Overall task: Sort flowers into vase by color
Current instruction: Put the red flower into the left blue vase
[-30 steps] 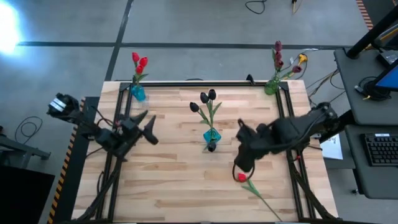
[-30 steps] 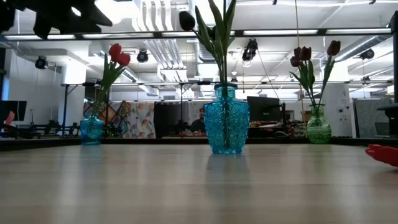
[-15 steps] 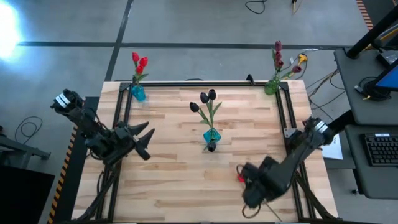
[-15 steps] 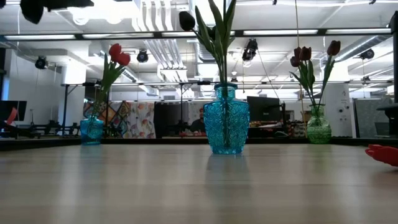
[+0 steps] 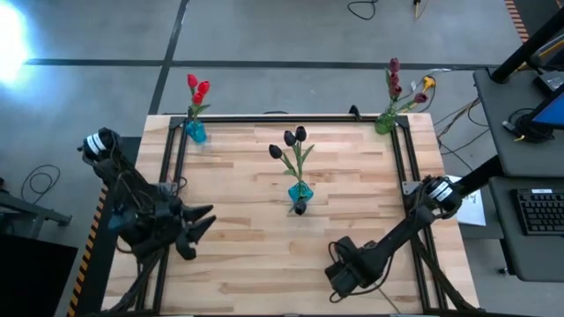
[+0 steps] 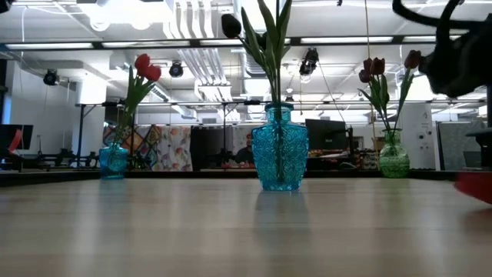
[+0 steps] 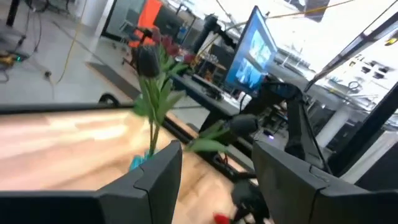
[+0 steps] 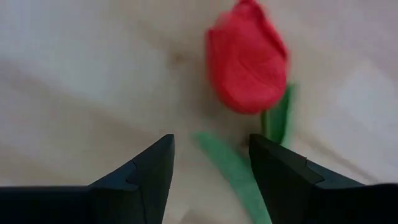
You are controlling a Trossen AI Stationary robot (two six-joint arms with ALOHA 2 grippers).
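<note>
Red tulip [image 8: 247, 57] was lying flat on the wooden table [image 5: 247, 255] near the front right part, and the right gripper [image 5: 339, 278] was down low right over it, so from overhead the flower was hidden under the arm. The wrist camera on that arm showed it best: two dark fingers [image 8: 144, 174] standing apart with the green stem [image 8: 236, 174] running into the gap between them, nothing pinched, the red head just past the tips. The left gripper [image 5: 196, 227] hung over the front left of the table, well away from any flower, its jaws apart and empty too. As for the rest of the flowers, the blue vase [image 5: 300, 193] in the middle of the table held the black tulips [image 5: 293, 138], the small blue vase [image 5: 196, 132] at the back left corner had the red ones [image 5: 197, 88], and the green vase [image 5: 384, 123] at the back right corner held dark maroon ones [image 5: 394, 77]. In the table-level shot the right arm [image 6: 453, 54] showed as a dark shape at the upper right, and only a blurry red sliver sat at the right edge, couldn't really make it out.
</note>
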